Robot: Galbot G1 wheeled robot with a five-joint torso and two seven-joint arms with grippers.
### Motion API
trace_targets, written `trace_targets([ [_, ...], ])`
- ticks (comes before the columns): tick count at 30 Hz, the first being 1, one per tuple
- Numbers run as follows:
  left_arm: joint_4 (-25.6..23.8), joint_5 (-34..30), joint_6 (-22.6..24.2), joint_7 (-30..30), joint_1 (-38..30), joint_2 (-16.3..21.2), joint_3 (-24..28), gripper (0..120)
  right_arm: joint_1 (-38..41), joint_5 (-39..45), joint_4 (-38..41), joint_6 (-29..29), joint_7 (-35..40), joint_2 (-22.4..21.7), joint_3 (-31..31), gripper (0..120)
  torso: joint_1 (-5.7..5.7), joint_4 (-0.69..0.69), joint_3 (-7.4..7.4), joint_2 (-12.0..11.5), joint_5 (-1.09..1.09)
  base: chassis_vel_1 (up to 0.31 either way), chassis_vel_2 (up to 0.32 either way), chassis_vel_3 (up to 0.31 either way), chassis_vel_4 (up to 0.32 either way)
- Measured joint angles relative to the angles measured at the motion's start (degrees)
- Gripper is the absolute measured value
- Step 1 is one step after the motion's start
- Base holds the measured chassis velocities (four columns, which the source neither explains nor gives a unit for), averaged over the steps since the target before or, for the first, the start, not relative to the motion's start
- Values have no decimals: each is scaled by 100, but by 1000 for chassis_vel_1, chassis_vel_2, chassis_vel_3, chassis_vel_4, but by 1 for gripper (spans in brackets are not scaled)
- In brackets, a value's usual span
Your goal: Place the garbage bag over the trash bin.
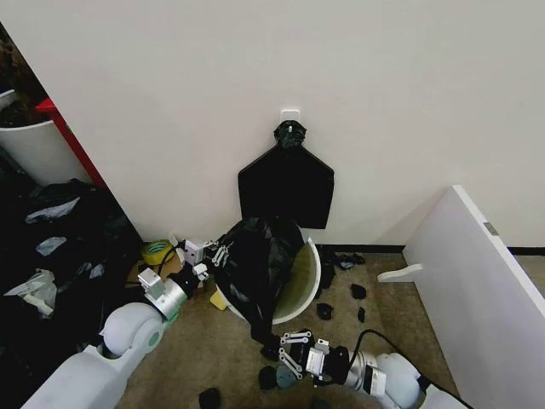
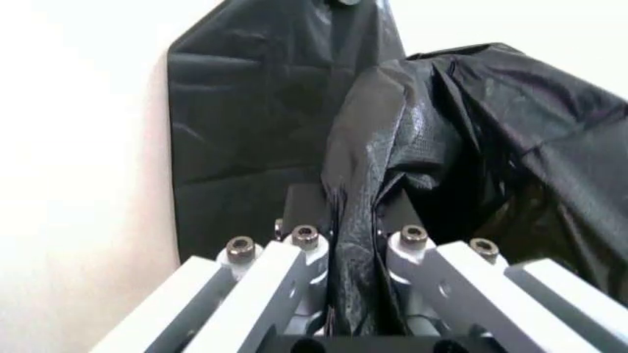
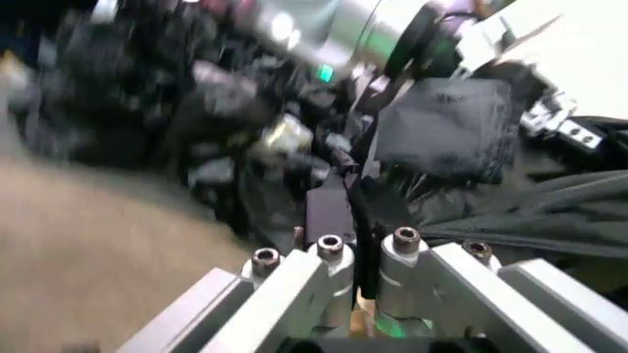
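Note:
The cream-white trash bin stands by the wall, its opening partly showing. The glossy black garbage bag is draped over its left half and hangs down in a tail toward the floor. My left gripper is at the bag's upper left edge. In the left wrist view the left gripper is shut on a bunched fold of the garbage bag. My right gripper is low, at the bag's tail. In the right wrist view the right gripper is shut on a thin black strip of the bag.
A flat black house-shaped bundle hangs on the wall behind the bin. Small black lumps litter the carpet. A white board leans at the right. A heap of black bags and a red-edged white container are on the left.

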Motion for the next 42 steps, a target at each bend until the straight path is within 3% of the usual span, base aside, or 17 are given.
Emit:
trace_targets([
  [7,-308,-335,437,-360,100,9,87,5,219,-1073,-206,271,-156,184,514,0,0,0,0,0,0,0,0,0,0],
  [11,-371,-225,545,-407,136,59,88,5,385,-2010,-255,286,-375,266,1157,0,0,1,0,0,-2,0,0,0,0],
  [20,-301,-26,585,-472,92,74,64,5,500,-1833,-226,276,-823,189,1735,0,0,0,0,0,0,0,0,0,0],
  [28,-206,45,582,-613,20,80,57,5,389,-449,-348,242,-1288,-60,1604,1,0,0,0,0,-1,0,0,0,0],
  [33,-140,24,499,-652,-37,66,62,5,208,957,-291,238,-2027,-133,998,21,0,2,0,0,3,0,0,0,0],
  [38,-9,269,336,-609,-74,83,65,5,264,2091,-215,216,-2977,-125,901,36,-1,0,0,1,0,0,0,0,0],
  [42,70,517,205,-546,-23,114,61,5,309,2925,-171,3,-3123,-175,908,51,-1,0,0,1,-2,0,0,0,0],
])
